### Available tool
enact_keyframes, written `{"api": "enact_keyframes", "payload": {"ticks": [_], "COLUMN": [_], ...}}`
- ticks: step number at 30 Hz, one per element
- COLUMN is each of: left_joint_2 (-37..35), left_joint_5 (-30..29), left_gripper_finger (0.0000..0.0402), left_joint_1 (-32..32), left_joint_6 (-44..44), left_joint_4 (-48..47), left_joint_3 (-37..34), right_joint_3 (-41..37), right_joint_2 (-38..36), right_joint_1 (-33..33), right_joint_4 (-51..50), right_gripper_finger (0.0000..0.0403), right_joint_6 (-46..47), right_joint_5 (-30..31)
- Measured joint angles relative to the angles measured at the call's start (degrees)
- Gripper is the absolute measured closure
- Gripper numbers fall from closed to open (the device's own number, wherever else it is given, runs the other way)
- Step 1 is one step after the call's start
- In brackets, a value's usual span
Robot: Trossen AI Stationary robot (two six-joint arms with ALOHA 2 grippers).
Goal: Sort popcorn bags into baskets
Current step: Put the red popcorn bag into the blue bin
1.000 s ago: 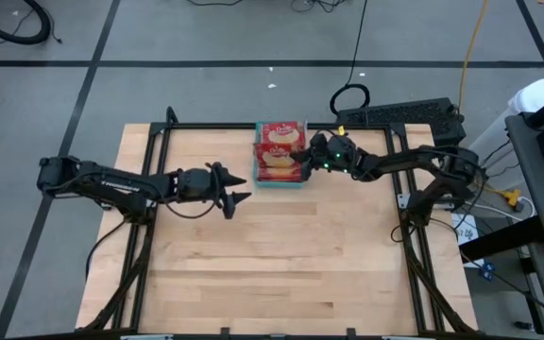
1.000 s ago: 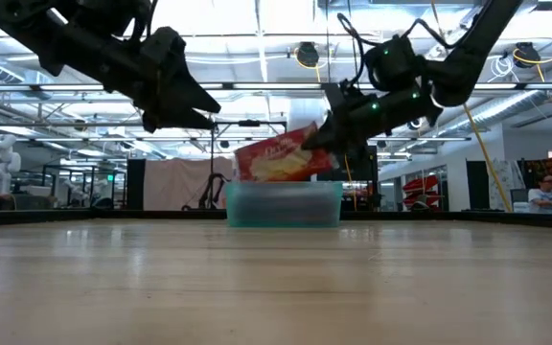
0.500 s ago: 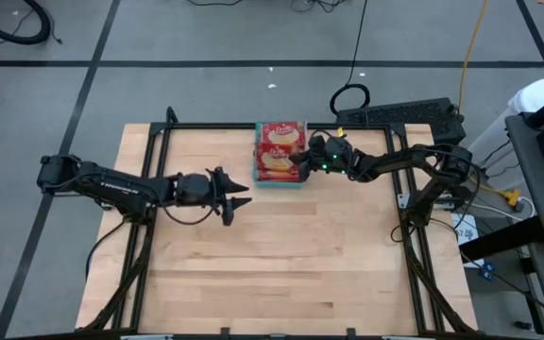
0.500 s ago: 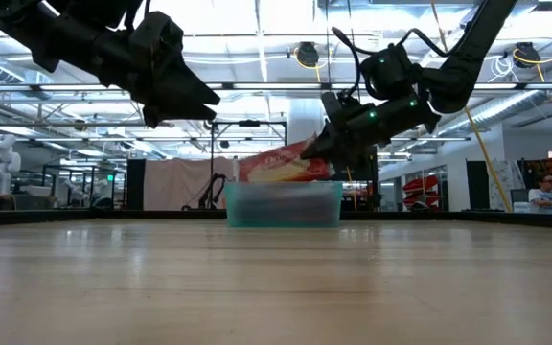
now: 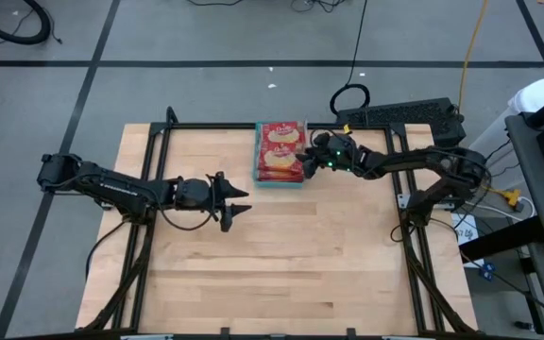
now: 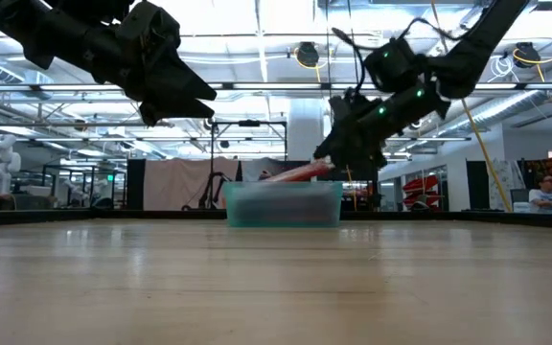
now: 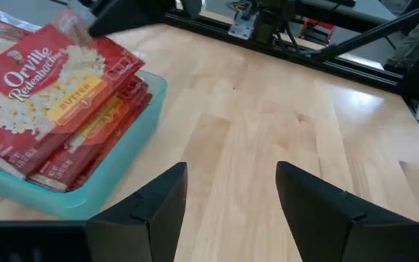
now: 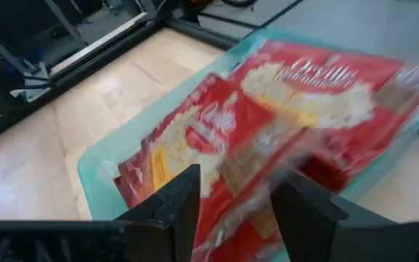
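Observation:
Several red popcorn bags (image 5: 280, 151) lie stacked in the teal basket (image 5: 280, 182) at the table's far middle. The top bag (image 7: 42, 94) is tilted, its right end raised above the rim in the low view (image 6: 295, 172). My right gripper (image 5: 306, 162) hovers open just off the basket's right side, over the top bag's right end (image 8: 282, 94). My left gripper (image 5: 238, 201) stands open above bare table to the left of the basket (image 7: 122, 175) and nearer the front, with nothing between its fingers. My right gripper stands open at the right end of the top bag (image 7: 75, 25), coming in slanting down from the table's right. I cannot tell whether a fingertip touches the bag.
Black frame rails (image 5: 253, 127) run along the table's far edge and down both sides. A keyboard (image 5: 399, 115) and cables lie beyond the far right corner. The bare wooden top (image 5: 281, 264) spreads over the near half.
My right gripper has opened and let go of a popcorn bag. The bag, held tilted above the basket a second ago, has come down lower but is still tilted. My left gripper has swung a little toward the table's near edge.

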Motion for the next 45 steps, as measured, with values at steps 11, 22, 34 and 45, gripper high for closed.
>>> {"api": "enact_keyframes", "payload": {"ticks": [11,22,34,45], "left_joint_2": [0.0,0.0,0.0,0.0], "left_joint_5": [-2.4,-3.0,-3.0,-3.1], "left_gripper_finger": [0.0188,0.0188,0.0188,0.0188], "left_joint_1": [0.0,-0.2,-2.0,-2.0], "left_joint_6": [0.4,1.0,0.0,0.0], "left_joint_4": [0.8,4.5,4.4,4.4], "left_joint_3": [0.0,0.0,0.0,0.0], "right_joint_3": [0.4,15.2,19.4,19.2], "right_joint_2": [-6.2,10.4,16.5,13.5], "right_joint_1": [1.7,2.0,3.4,5.3], "right_joint_4": [4.4,-12.4,-16.8,-17.3], "right_gripper_finger": [0.0264,0.0362,0.0397,0.0402], "right_joint_6": [-6.4,-11.8,-13.2,-14.8], "right_joint_5": [3.0,-1.5,-3.2,-4.6]}}
